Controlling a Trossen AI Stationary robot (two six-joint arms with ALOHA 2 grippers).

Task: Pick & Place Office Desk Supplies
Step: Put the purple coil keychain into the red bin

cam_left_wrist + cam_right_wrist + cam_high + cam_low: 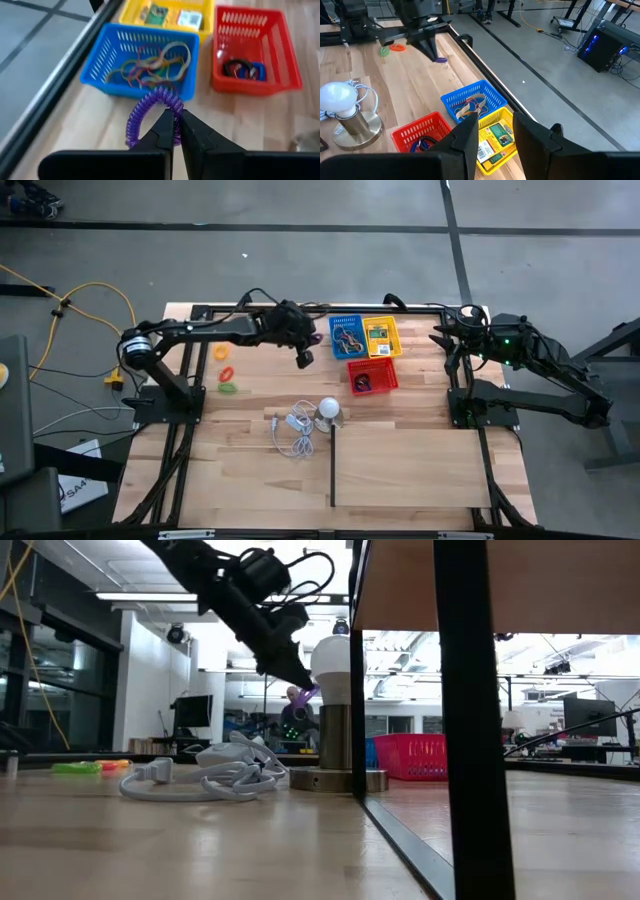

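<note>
My left gripper [303, 360] hangs above the table just left of the blue basket [346, 337], shut on a purple coiled ring [150, 100]. The blue basket holds rubber bands [155, 67]. The yellow basket [381, 336] holds packets [189, 18]. The red basket [372, 375] holds black and blue rings [245, 70]. Orange [222, 352], pink [227, 373] and green [229, 388] rings lie on the table at the left. My right gripper [492, 135] waits open at the table's far right, touching nothing. My left gripper pinches the purple coiled ring between its two fingertips at one side of the loop [175, 105]. The fingers slant down from the table's left. The ring sticks out past the fingertips [308, 692], lifted clear of the table.
A white bulb on a silvery base [329, 410] and a coiled white cord [295, 430] sit at the table's middle. A raised wooden board [410, 465] covers the near right. Dark frame rails [190, 380] run along the table's edges.
</note>
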